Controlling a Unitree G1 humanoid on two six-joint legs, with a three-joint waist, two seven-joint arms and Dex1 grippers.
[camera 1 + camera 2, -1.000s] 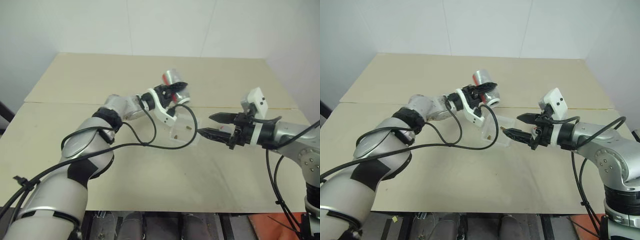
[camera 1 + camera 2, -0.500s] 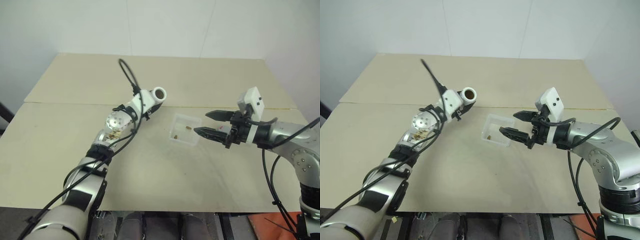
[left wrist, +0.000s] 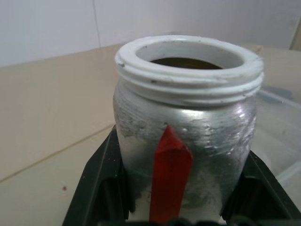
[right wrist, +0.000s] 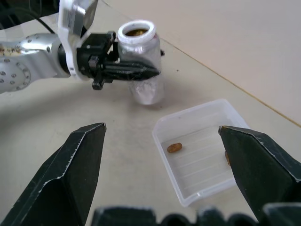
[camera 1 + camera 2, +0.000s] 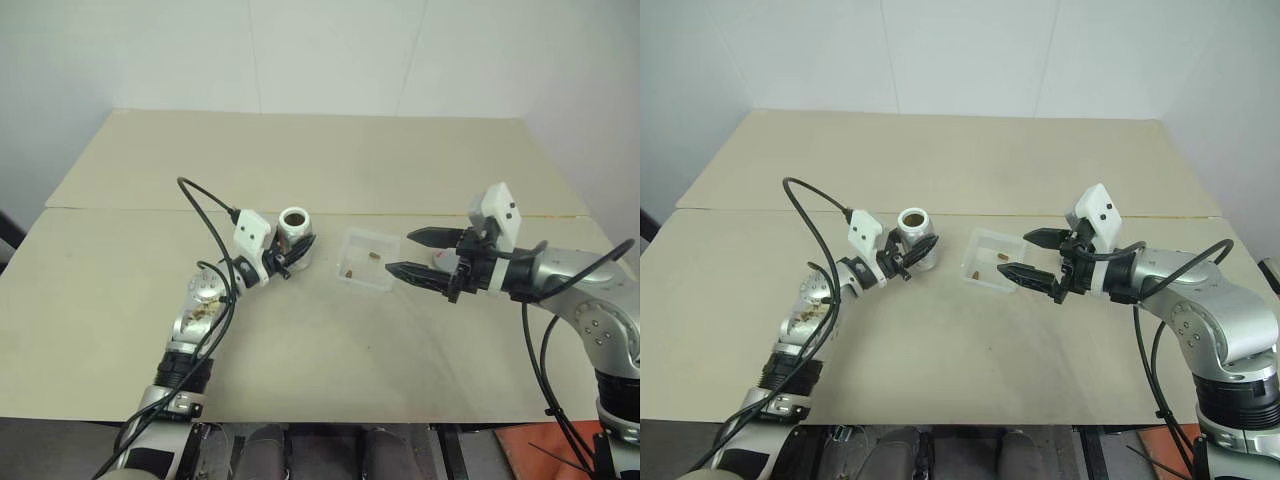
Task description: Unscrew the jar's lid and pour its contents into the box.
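Observation:
The jar stands upright with its base at the tabletop, left of the box. It has a silvery body, a red mark and an open white threaded mouth with brown showing inside. My left gripper is shut on the jar's body from the left side. The box is a clear shallow tray holding a few brown pieces of the contents. My right gripper hovers open at the box's right edge, with nothing between its fingers. The lid lies on the table, partly hidden behind my right gripper.
The beige table has a seam running across it just behind the jar and box. A black cable loops up from my left wrist. A white wall rises behind the table's far edge.
My left arm has swung the jar down and to the left, away from above the box, and rolled it from tipped over to upright. The right gripper has stayed put.

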